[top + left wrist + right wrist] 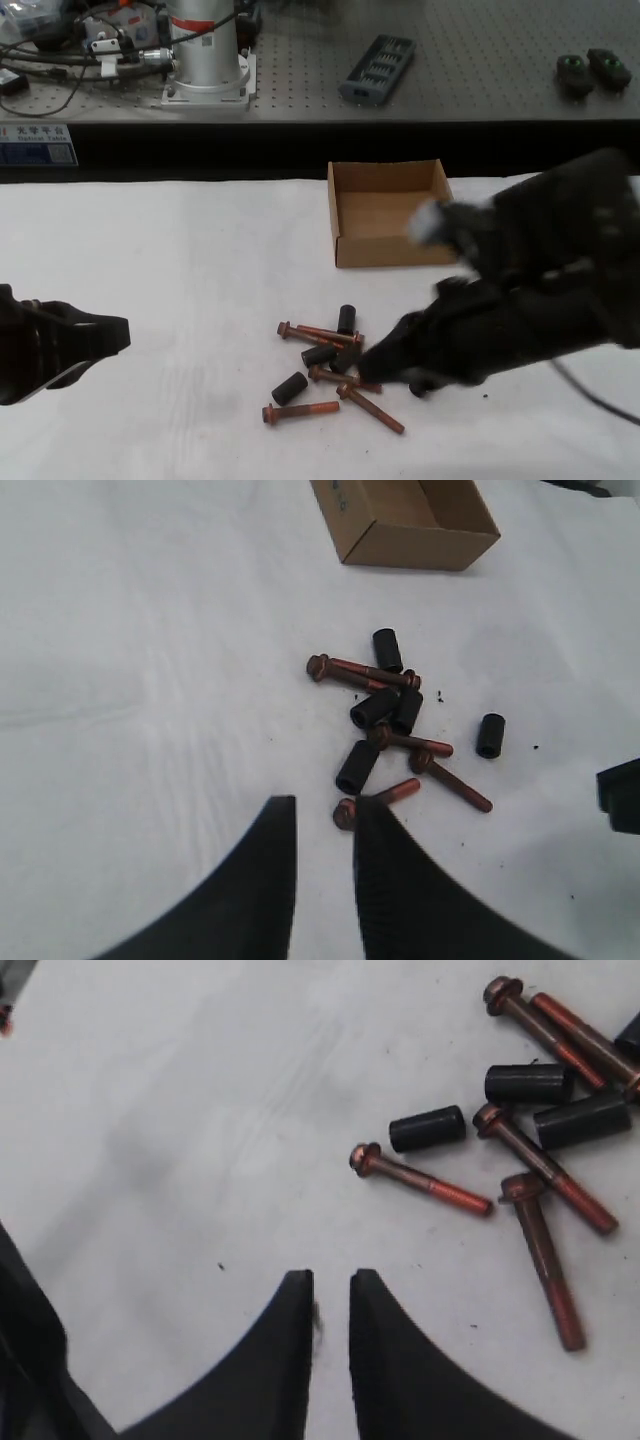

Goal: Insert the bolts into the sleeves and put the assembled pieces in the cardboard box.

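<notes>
On the white bench cover (180, 260), the copper-coloured bolts (411, 742) and black sleeves (357, 766) lay together in one loose heap. Each piece was separate, and some touched or crossed. A stray sleeve (490, 735) lay a little apart from the rest, on the side toward the right arm (540, 290).

The cardboard box (390, 252) stood beyond the heap with its top open, near the pieces but not touching them.

The left gripper (322, 805) hung over bare cover. In the high view it was well off to the left of the heap, while its own wrist view showed the nearest bolt's head just past the fingertips. Its fingers were part open with a small gap between them, and they gripped nothing.

The right gripper (330, 1278) was also part open and held nothing, with bare cover beneath it and the pieces lying off to one side. The right arm was blurred in the high view, but its tip seemed to sit just beside the right edge of the heap.
</notes>
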Available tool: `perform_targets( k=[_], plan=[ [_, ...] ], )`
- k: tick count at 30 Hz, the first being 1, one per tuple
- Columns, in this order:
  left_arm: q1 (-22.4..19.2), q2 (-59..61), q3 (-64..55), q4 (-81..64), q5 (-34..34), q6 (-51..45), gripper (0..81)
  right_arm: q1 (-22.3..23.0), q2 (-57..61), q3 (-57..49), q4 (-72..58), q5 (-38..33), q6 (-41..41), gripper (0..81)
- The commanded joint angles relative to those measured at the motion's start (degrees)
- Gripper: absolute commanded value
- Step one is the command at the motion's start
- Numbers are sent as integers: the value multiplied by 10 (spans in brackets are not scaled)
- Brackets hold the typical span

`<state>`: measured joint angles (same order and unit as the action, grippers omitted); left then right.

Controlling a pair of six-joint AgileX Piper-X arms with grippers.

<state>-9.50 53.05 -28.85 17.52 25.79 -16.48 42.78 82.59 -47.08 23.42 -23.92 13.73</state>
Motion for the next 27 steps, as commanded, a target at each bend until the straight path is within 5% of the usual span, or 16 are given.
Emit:
perform_targets(
  k=[1, 14, 27],
  plan=[
    [2, 2, -7, -2, 6, 5, 158, 25, 23, -54, 69, 56, -67, 115],
    [2, 2, -7, 21, 5, 5, 158, 41, 109, -169, 229, 169, -123, 115],
    [2, 2, -7, 35, 48, -41, 158, 52, 189, -246, 281, 183, -163, 115]
  ],
)
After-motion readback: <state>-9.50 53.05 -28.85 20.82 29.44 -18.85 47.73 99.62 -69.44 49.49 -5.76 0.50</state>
